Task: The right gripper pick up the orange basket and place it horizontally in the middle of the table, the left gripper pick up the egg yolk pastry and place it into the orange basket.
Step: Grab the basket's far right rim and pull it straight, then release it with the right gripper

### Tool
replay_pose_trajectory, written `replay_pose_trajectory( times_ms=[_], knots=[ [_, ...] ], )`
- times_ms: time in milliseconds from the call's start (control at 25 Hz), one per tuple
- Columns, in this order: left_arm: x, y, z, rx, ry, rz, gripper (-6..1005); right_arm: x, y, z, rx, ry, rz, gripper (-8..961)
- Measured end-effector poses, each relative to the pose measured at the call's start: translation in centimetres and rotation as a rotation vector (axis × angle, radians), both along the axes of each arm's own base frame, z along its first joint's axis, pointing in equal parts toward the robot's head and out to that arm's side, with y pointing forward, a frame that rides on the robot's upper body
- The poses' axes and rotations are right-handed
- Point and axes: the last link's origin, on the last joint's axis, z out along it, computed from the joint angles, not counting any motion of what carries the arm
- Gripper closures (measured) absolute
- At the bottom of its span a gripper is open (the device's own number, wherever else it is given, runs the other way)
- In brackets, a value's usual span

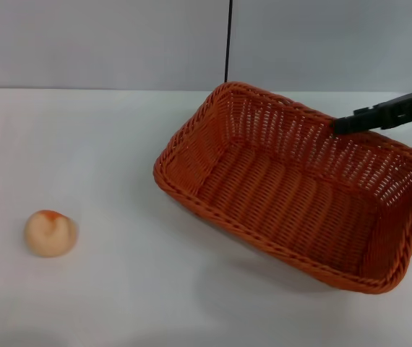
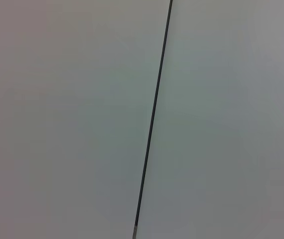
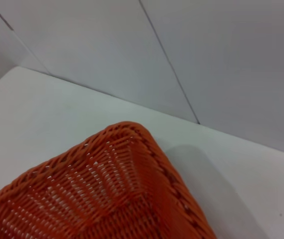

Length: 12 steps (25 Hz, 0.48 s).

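Though tips unclear, right tool [image 1: 338,124] at orange basket [image 1: 293,195] far rim

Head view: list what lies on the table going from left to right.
egg yolk pastry → orange basket → right gripper, reaching in from the right edge at the basket's far rim.

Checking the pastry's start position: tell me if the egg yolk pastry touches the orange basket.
Apart. The head view shows bare table between the egg yolk pastry and the orange basket.
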Motion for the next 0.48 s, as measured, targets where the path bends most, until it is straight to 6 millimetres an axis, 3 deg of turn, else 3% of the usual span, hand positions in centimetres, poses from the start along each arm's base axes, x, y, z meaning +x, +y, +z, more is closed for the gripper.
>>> replay_pose_trajectory(
  times_ms=[480],
  knots=[
    [0.0,-0.1,0.1,0.005,0.002,-0.006,238,-0.4,0.2,-2.6,-0.005,-0.011,0.025,234]
  ],
)
